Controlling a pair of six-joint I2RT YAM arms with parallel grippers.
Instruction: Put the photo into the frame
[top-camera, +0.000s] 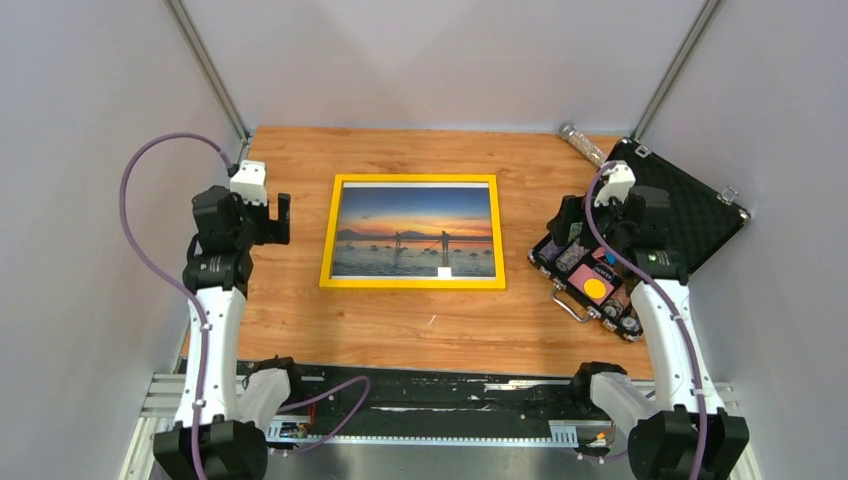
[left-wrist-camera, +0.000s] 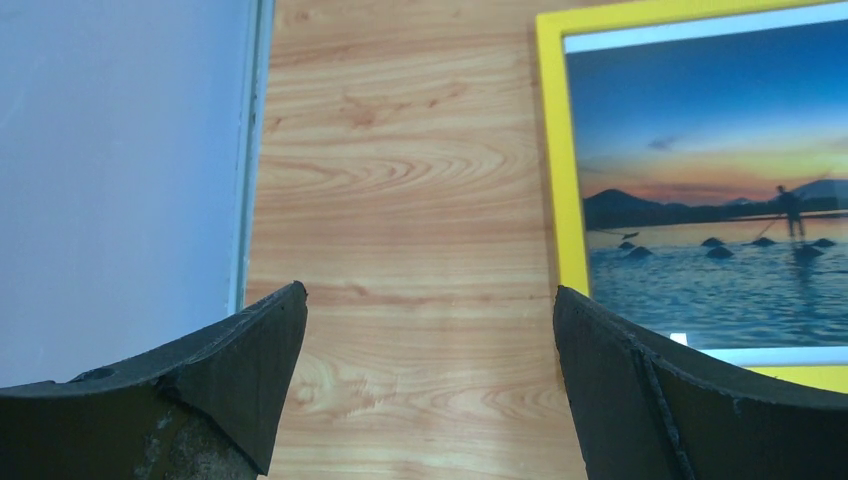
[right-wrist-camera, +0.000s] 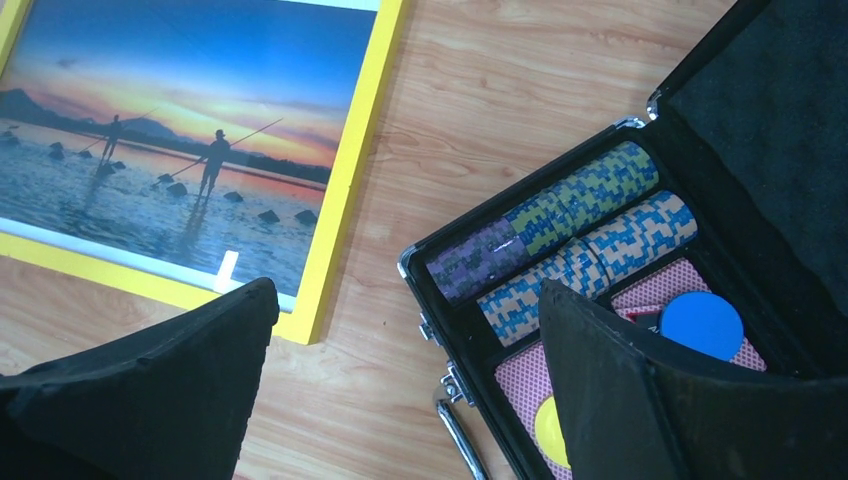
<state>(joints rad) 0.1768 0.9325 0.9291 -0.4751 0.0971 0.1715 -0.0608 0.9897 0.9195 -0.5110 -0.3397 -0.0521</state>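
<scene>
Sitting inside the frame, the photo lies flat — left gripper and right gripper flank it, fingers spread, empty.

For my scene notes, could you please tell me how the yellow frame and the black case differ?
The frame is thin, flat and square to the table; the case is deeper, angled and open. The frame holds the photo; the case holds chips. The frame lies mid-table; the case sits at the right edge. Both are rectangular and rest on the table.
</scene>
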